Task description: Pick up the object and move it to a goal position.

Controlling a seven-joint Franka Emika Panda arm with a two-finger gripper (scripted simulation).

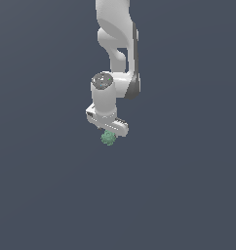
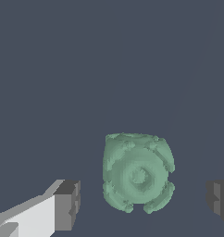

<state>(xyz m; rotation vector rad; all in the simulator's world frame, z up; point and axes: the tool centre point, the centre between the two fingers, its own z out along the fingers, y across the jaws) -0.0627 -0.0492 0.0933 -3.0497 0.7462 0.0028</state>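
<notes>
End effector (image 2: 141, 203) open astride green ball (image 2: 138, 173); wrist view only.

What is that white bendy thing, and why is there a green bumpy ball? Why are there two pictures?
The white bendy thing is a robot arm in a computer simulation, not a real room. At its end is a hand with two fingers for pinching things. One picture is from a camera looking at the whole arm from outside. The other is from a camera on the robot's wrist, looking past one dark finger on each side. The green ball lies between those fingers. The fingers are spread apart with gaps on both sides, so nothing is held yet. Its job is to pick the ball up and carry it somewhere else.
</notes>
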